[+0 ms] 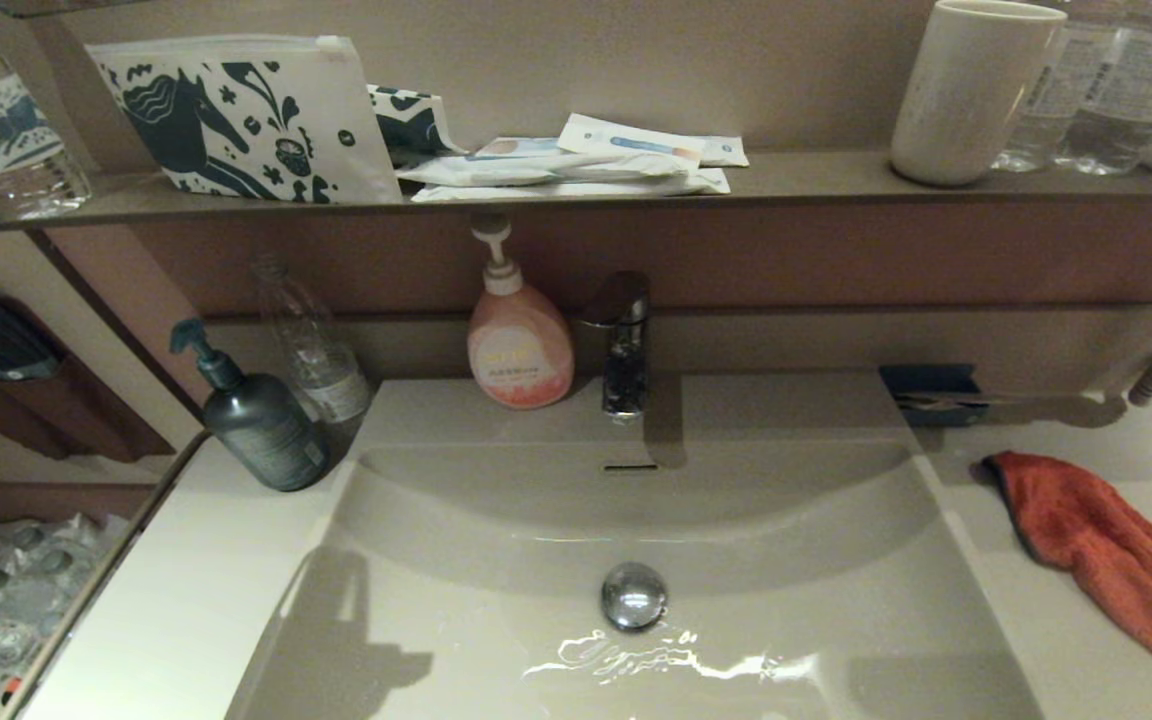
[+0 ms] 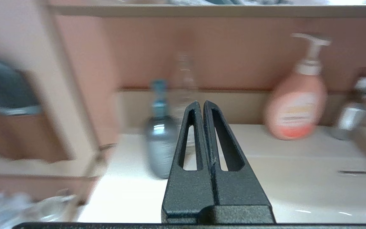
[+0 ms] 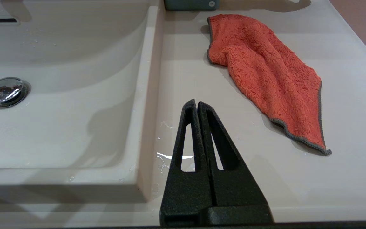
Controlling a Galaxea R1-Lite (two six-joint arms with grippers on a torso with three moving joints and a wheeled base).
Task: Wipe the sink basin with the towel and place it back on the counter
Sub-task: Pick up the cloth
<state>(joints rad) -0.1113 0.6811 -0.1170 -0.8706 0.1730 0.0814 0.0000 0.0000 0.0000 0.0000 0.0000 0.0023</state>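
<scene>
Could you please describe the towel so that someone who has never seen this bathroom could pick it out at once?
Start at the sink basin and move to the robot's right, onto the flat counter. The towel lies crumpled there, in front of a small dark blue box. It is the only orange-red thing on that side, a fuzzy cloth with a dark stitched edge.

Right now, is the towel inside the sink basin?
No, the towel lies flat on the counter beside the sink basin, untouched.
</scene>
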